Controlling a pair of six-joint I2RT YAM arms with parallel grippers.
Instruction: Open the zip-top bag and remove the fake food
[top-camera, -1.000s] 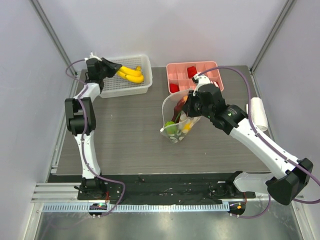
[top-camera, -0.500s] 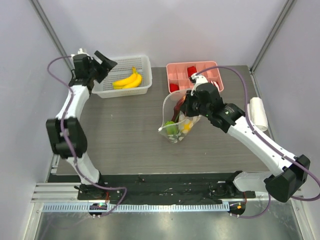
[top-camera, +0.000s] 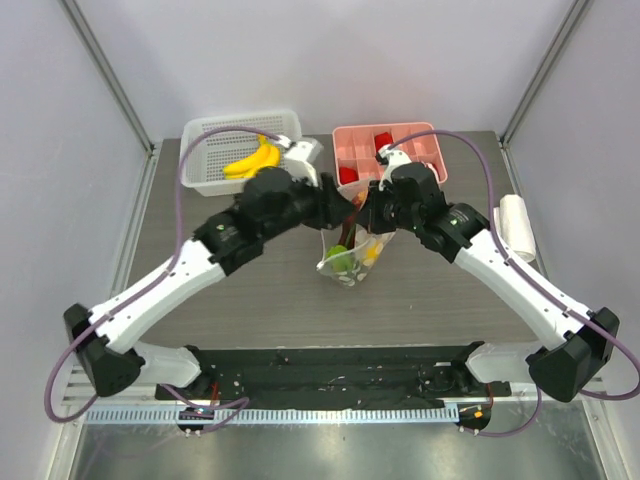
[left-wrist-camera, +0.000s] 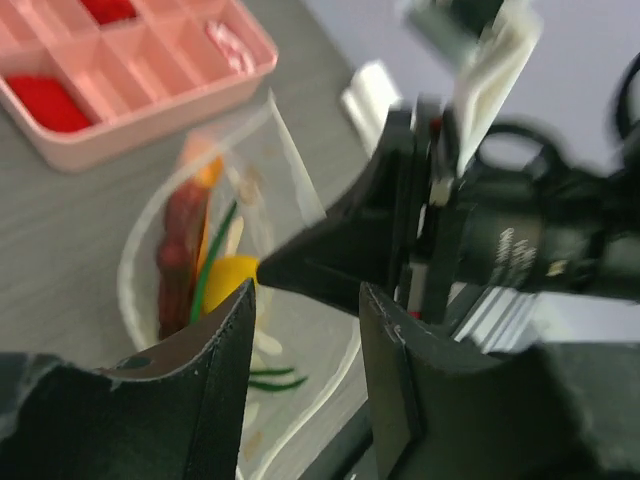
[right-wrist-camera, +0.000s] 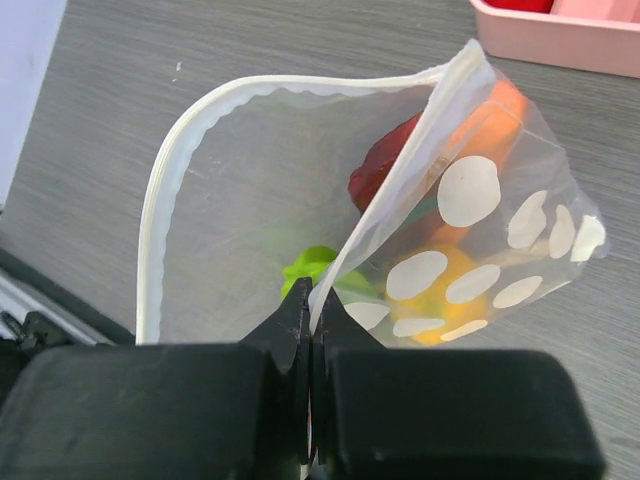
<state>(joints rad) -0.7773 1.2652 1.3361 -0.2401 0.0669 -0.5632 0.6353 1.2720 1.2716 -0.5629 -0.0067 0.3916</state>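
The zip-top bag (top-camera: 350, 258) stands upright mid-table with its mouth wide open, clear with white dots (right-wrist-camera: 468, 190). My right gripper (right-wrist-camera: 312, 300) is shut on the bag's near rim and holds it up. Inside lie fake food pieces: a maroon-and-orange sausage (right-wrist-camera: 385, 170), a green piece (right-wrist-camera: 312, 266) and a yellow piece (right-wrist-camera: 450, 290). My left gripper (left-wrist-camera: 308, 300) hovers open just above the bag's mouth (top-camera: 345, 212), with nothing between its fingers. It faces the right gripper (left-wrist-camera: 400, 235). Yellow bananas (top-camera: 252, 160) lie in the white basket.
The white perforated basket (top-camera: 205, 165) stands at the back left. A pink divided tray (top-camera: 415, 140) with small red blocks sits at the back right, just behind the bag. A white roll (top-camera: 514, 222) lies at the right table edge.
My left gripper opened and left the bananas in the basket. The left arm then swung right and forward to the bag's mouth. The right gripper kept its hold on the rim.
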